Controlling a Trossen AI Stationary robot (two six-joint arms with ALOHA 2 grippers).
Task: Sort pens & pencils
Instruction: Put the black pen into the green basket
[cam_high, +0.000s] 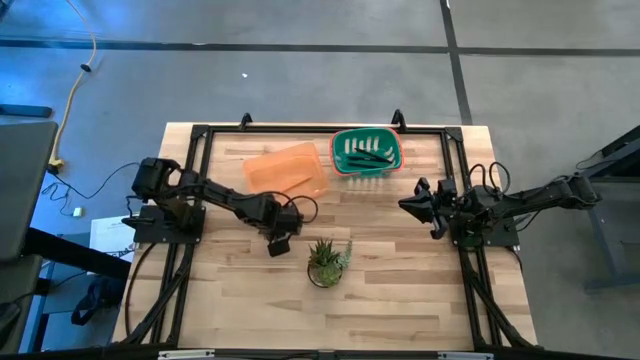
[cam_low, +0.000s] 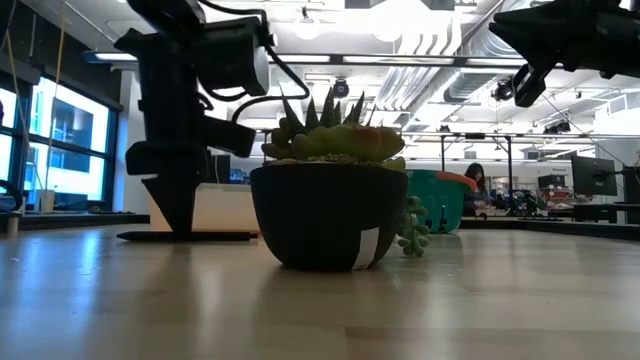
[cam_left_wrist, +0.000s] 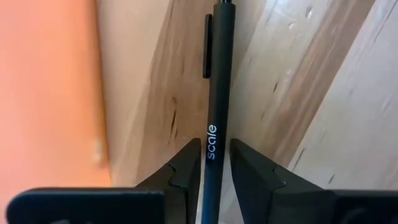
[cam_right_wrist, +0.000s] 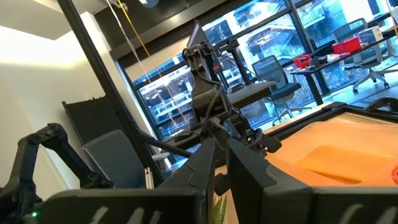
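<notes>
One dark pen (cam_left_wrist: 217, 74) with white "scale" lettering lies flat on the wooden table, left of the potted succulent (cam_high: 327, 262). My left gripper (cam_left_wrist: 216, 146) stands over it, pointing down, part open around it; the low view shows the gripper (cam_low: 180, 225) with the pen (cam_low: 225, 237) on the table. Several more dark pens (cam_high: 366, 154) lie in the green basket (cam_high: 340, 168). The orange tray (cam_high: 287, 168) sits beside the basket; I cannot make out pencils in it. My right gripper (cam_high: 415, 204) waits, shut, above the table's right part. My left gripper has the pen's barrel at the lettering (cam_left_wrist: 217, 124), about mid-length, between its two fingers (cam_left_wrist: 186, 168). The fingers come from above, pointing down, and lie across the pen. The pen lies flat on the table along its whole length.
The succulent in its dark pot (cam_low: 325, 225) stands just right of the left gripper. The tray and basket sit near the table's far edge, inside the black frame (cam_high: 200, 135). Bare wood stretches toward the near edge.
</notes>
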